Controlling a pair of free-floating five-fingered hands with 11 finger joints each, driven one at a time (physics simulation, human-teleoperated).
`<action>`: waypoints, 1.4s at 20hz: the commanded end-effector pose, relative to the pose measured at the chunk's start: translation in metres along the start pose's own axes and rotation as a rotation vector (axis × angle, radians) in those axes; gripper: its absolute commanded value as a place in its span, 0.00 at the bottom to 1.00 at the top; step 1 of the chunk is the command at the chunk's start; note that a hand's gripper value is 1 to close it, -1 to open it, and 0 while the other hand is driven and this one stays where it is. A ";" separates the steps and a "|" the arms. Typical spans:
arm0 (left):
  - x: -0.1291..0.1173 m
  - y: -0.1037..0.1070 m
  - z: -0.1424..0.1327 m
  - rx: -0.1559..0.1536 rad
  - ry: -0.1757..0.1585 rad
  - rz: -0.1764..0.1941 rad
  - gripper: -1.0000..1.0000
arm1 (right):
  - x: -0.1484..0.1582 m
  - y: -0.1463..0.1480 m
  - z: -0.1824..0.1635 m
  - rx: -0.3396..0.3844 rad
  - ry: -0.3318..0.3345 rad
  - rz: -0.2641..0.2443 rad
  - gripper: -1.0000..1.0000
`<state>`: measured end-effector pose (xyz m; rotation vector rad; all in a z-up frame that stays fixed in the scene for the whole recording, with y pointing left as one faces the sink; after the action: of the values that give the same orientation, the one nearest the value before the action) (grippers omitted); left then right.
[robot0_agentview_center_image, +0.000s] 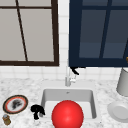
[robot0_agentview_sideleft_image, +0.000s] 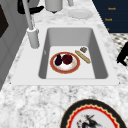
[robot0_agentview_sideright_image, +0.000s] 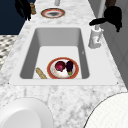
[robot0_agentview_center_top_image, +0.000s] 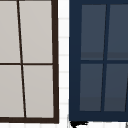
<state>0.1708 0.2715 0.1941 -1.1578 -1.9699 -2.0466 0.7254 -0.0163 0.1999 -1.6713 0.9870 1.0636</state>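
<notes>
My left hand (robot0_agentview_center_image: 37, 110) hovers over the counter at the sink's (robot0_agentview_center_image: 44, 95) front left corner, fingers hanging loose and holding nothing; the right side view has it (robot0_agentview_sideright_image: 23, 8) next to a small brown jar (robot0_agentview_sideright_image: 32, 8). My right hand (robot0_agentview_center_image: 74, 70) floats by the faucet (robot0_agentview_center_image: 67, 80), with one finger stretched over the faucet body (robot0_agentview_sideright_image: 95, 37). In the basin lies a red-rimmed plate (robot0_agentview_sideleft_image: 76, 68) carrying an eggplant (robot0_agentview_sideleft_image: 58, 60) and a dark red round vegetable (robot0_agentview_sideleft_image: 67, 59). A breadstick (robot0_agentview_sideleft_image: 82, 56) and a small brown lump (robot0_agentview_sideleft_image: 83, 49) lie beside it.
A large red ball (robot0_agentview_center_image: 67, 115) covers the basin's front in the front view. A decorated plate (robot0_agentview_center_image: 15, 104) and the jar (robot0_agentview_center_image: 6, 120) sit on the left counter. A white plate (robot0_agentview_center_image: 118, 111) and a white canister (robot0_agentview_center_image: 123, 82) stand on the right.
</notes>
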 end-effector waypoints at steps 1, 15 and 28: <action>0.000 0.000 0.000 0.000 0.000 0.000 0.50 | -0.006 0.009 -0.013 0.003 -0.034 -0.090 0.00; 0.000 0.000 0.000 0.000 0.000 0.000 0.50 | -0.007 0.031 -0.032 0.016 -0.079 -0.056 0.00; 0.000 0.000 0.000 0.000 0.000 0.000 0.50 | -0.003 0.048 -0.046 -0.008 -0.273 -0.107 0.00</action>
<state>0.1708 0.2715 0.1941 -1.1578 -1.9699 -2.0466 0.6900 -0.0737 0.2045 -1.5319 0.8465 1.1528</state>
